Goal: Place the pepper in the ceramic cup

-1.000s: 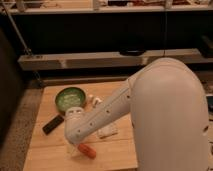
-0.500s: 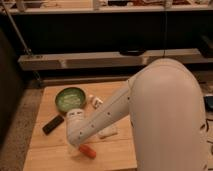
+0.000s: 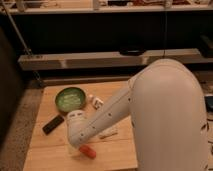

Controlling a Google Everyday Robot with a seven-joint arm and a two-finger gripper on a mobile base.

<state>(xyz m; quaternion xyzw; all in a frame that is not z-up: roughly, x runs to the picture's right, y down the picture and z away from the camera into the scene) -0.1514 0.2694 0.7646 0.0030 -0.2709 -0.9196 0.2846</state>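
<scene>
The orange-red pepper lies on the wooden table near its front edge. My gripper hangs at the end of the white arm, just left of and above the pepper, mostly hidden under the wrist. I cannot tell if it touches the pepper. The ceramic cup is not visible as such. Only a pale object peeks out from under the arm, and I cannot tell what it is.
A wide green bowl stands at the back left of the table. A white bottle with a red label lies beside it. A black flat object lies at the left edge. Shelving runs behind the table.
The wrist has barely changed height. The pepper lies in the same place.
</scene>
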